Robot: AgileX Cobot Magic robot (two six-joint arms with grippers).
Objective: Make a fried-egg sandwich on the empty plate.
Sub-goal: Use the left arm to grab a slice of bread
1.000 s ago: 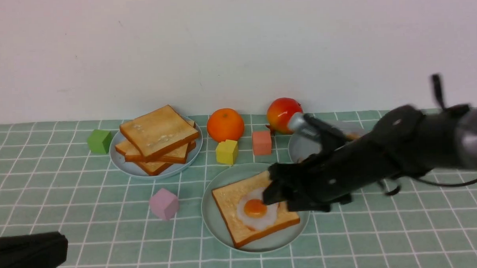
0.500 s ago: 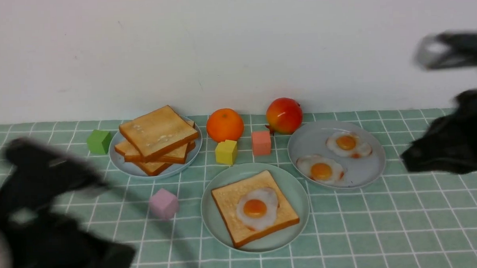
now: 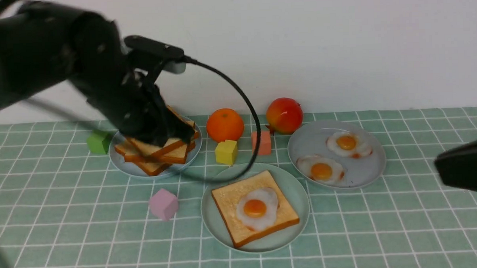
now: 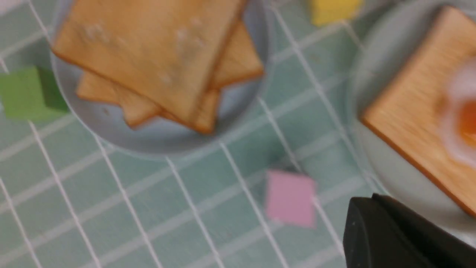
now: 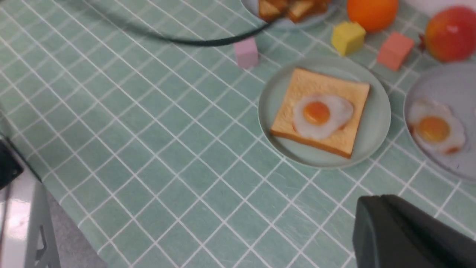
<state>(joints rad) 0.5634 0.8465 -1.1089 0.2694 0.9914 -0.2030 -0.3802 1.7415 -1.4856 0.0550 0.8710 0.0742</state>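
White wall behind; counter (image 3: 67,219) under a pale green cloth with a white grid.

Front centre: round pale mint-green plate (image 3: 220,230). On it the fried-egg sandwich (image 3: 284,216), only part built: one square golden toast slice (image 3: 225,202) lying flat, skewed to the grid, one corner pointing at the near edge. White fried egg with orange yolk (image 3: 257,208) on top, yolk up, uncovered. The white runs slightly longer from near left to far right.

Rear left: grey-blue plate (image 3: 120,162) with a loose stack of toast slices (image 3: 164,154). The left gripper (image 3: 165,132) hangs over that stack and hides its top. Can't tell whether its fingers are parted or closed.

Right of centre: second grey-blue plate (image 3: 366,169), two loose fried eggs (image 3: 321,170) side by side, not touching.

The right gripper (image 3: 448,169) hangs high at the right edge, well apart from every plate. Its fingers can't be read either.

Scattered about: orange fruit (image 3: 225,124), red fruit (image 3: 284,115), yellow cube (image 3: 226,152), salmon cube (image 3: 264,143), pink cube (image 3: 164,204), green cube (image 3: 98,142).
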